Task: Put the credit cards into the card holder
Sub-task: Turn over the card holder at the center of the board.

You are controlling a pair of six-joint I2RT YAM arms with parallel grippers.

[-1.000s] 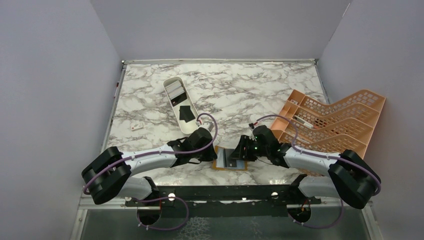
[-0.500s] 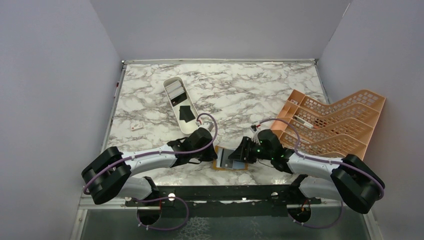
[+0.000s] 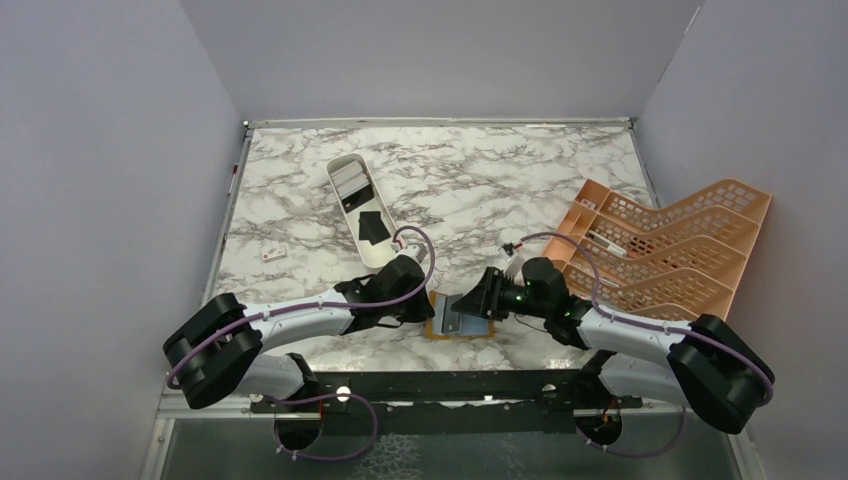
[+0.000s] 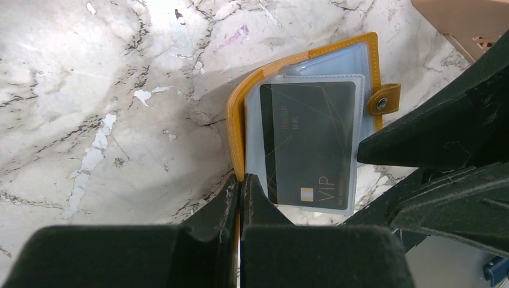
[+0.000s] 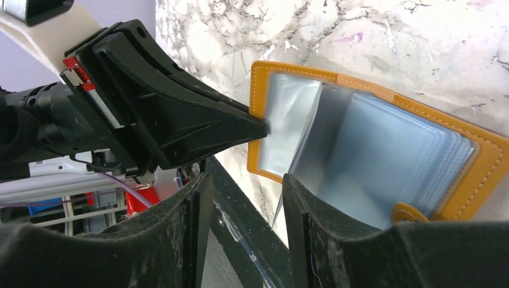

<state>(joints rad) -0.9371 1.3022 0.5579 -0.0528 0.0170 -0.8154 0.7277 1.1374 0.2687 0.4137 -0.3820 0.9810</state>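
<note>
Now: card holder lies open on the counter near its front edge, between both arms. A black card sits in a clear sleeve. Left fingers are closed, tips pressed at the holder's edge. Right fingers are spread wide around a raised sleeve leaf, clamping nothing you can confirm.

Risks: the holder looks light. If the left tips slip, your right arm's push could drag it or fold it shut, and the leaf may buckle. Other cards wait in the white tray.
</note>
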